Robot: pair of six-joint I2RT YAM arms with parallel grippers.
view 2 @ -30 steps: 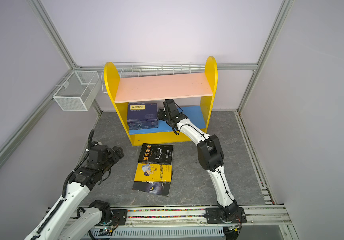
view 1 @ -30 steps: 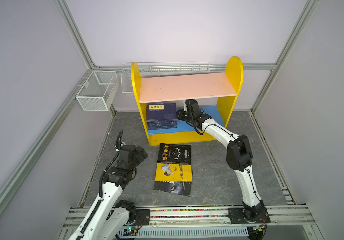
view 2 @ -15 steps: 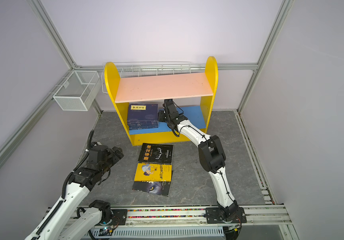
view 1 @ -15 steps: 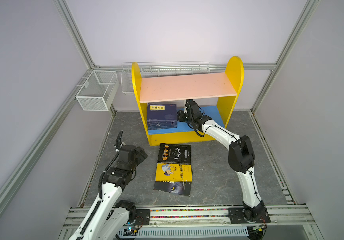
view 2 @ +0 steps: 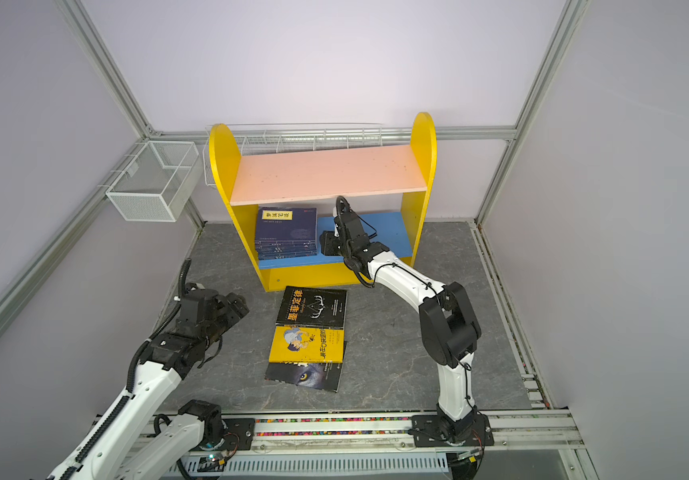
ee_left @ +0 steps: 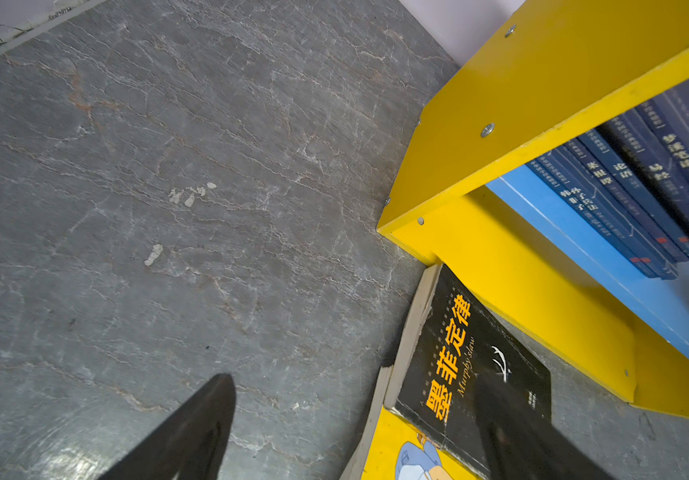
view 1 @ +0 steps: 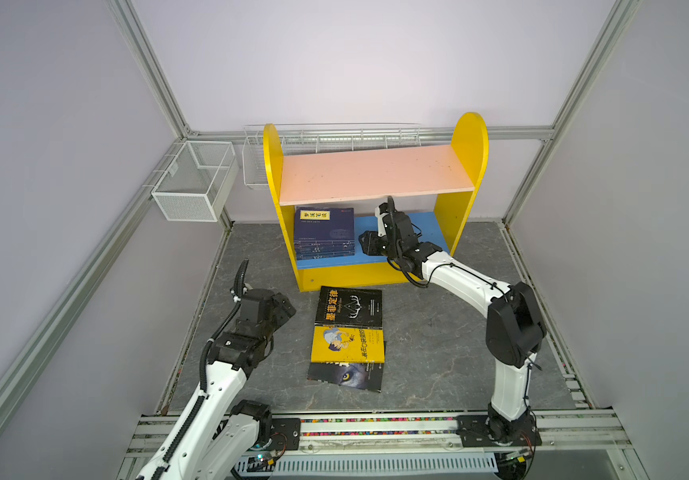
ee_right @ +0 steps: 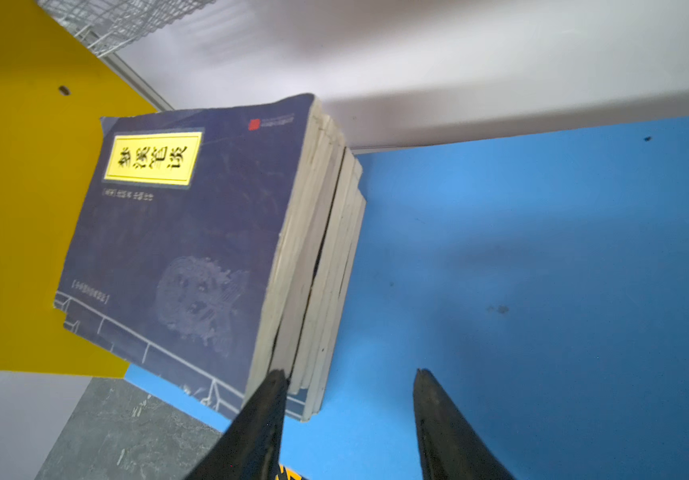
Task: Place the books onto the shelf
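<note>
The right gripper (view 1: 366, 244) reaches under the pink upper board (view 1: 376, 174) into the lower tier of the shelf (view 1: 469, 141); its fingers (ee_right: 268, 415) stand moderately apart with nothing between them, only the bare blue lower board (ee_right: 542, 249); to me that reads as the letting-go end of a placement rather than a grasp. The navy stack (view 1: 324, 230) is piled at the left end of that board, against the yellow side panel, probably so the panel braces it and the right half is free. Three books lie on the bench (view 1: 438, 332) in front of the shelf, shingled in a row: the black book (view 1: 349, 305), the yellow cartoon book (view 1: 347, 345) and the wolf-eye book (view 1: 347, 376). The left gripper (view 1: 282, 309) hovers beside the black book with fingers (ee_left: 209, 407) wide and empty, likely kept clear of the other arm while poised for the next pick.

Both top views give the whole layout and the count of books left, but hide the right fingertips; the right wrist view shows one fingertip at the stack's page edges, touching or just short I cannot tell; the left wrist view also shows the navy spines facing forward and the black book overlapping the yellow one.
</note>
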